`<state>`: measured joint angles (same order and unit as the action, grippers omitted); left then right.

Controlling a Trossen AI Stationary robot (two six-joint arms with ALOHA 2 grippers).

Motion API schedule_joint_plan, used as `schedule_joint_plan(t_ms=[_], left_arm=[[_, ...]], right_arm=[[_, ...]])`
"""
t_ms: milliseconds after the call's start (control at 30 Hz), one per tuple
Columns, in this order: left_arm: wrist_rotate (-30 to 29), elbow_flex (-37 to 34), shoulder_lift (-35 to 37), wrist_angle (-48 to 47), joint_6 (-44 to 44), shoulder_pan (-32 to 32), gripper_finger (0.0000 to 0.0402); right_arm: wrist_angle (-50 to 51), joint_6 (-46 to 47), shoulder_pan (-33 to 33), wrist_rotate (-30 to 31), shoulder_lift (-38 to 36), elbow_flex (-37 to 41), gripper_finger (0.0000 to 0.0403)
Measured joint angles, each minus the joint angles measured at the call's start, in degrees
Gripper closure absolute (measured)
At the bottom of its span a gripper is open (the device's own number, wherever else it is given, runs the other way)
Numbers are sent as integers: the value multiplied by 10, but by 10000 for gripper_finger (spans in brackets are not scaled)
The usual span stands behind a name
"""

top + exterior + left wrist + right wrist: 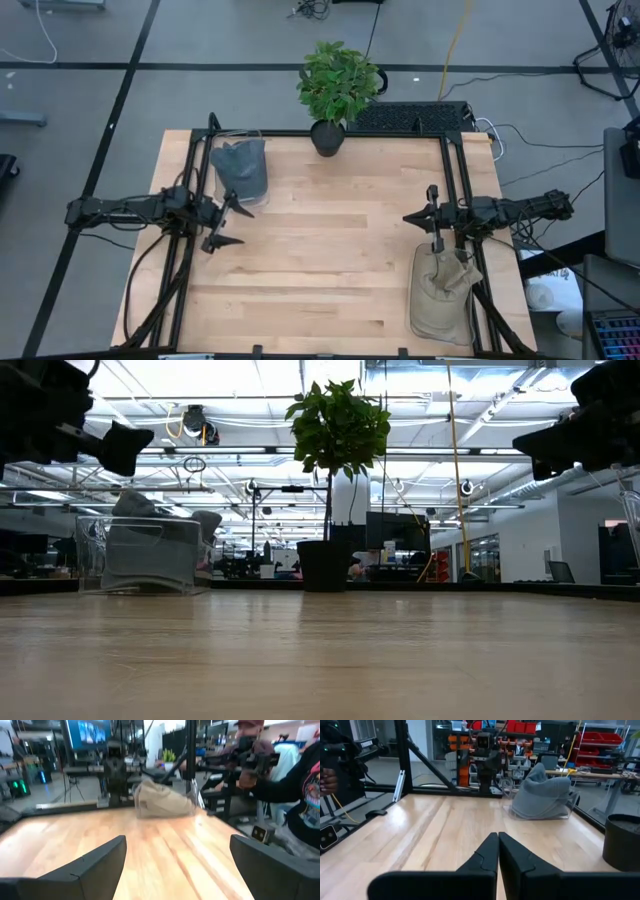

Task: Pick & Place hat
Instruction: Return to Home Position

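Smooth, pale wood planks with a soft sheen make up the table (330, 250). Just beside the matt dark right pincer (498, 836), brown caps (440, 290) of soft cloth fill a clear plastic bin (418, 322). Near the matt left pincer (177, 838), grey caps (240, 168) of cloth slump in a glossy see-through tub (90, 555).

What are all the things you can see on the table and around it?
Table: one, light wood, under everything.
Left transparent bin: one, clear, left side of the table, towards the plant's end.
Grey caps: a heap, number unclear, inside the left transparent bin.
Right transparent bin: one, clear, right side, at the other end.
Brown caps: a heap, tan, inside the right transparent bin.
Potted plant: one, green with a dark pot, middle of one table edge.
Person: one, dark top, beyond the table.
Left gripper: dark, open, beside the left bin.
Right gripper: dark, shut, beside the right bin.
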<state>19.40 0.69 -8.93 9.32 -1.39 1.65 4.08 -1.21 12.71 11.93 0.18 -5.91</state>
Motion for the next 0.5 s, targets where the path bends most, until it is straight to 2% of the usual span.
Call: schedule_joint_plan(t_ms=[233, 500], left_arm=[[0, 0, -1, -50, -22, 0, 41], [-1, 0, -1, -52, -34, 0, 41]], right_arm=[[-5, -12, 0, 0, 0, 10, 403], [0, 10, 0, -2, 4, 11, 403]])
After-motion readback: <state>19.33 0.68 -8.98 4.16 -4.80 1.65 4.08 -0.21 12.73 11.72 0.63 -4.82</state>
